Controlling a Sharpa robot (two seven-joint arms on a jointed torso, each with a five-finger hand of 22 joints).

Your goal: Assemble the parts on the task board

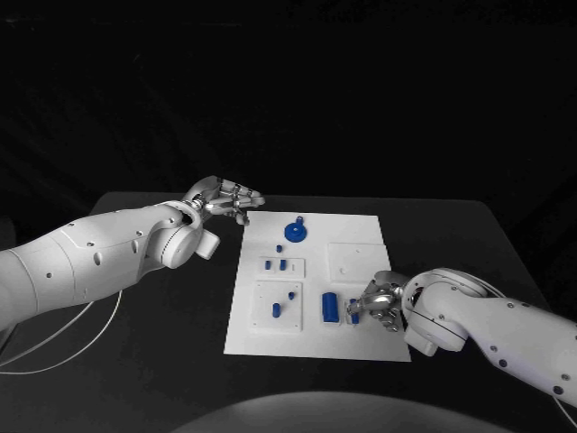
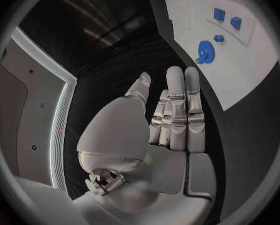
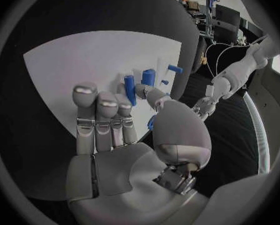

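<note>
The white task board (image 1: 317, 336) lies mid-table. A blue gear (image 1: 295, 233) sits on its far part, with small blue pieces (image 1: 277, 264) in front of it. A blue cylinder (image 1: 330, 307) lies near the front. My right hand (image 1: 377, 302) hovers low over the board's right front, fingers curled in. A small blue part (image 3: 151, 123) lies partly hidden by its thumb (image 3: 154, 96); it is pinched between thumb and fingers. My left hand (image 1: 224, 200) is off the board's far left corner over the black table, fingers straight and holding nothing. The left wrist view also shows the gear (image 2: 205, 51).
Raised white sub-plates sit on the board: one (image 1: 361, 262) at the right, one (image 1: 279, 305) at the front left carrying two small blue pieces. The black table (image 1: 146, 352) spreads round the board. A thin white cable (image 1: 68, 347) trails under my left arm.
</note>
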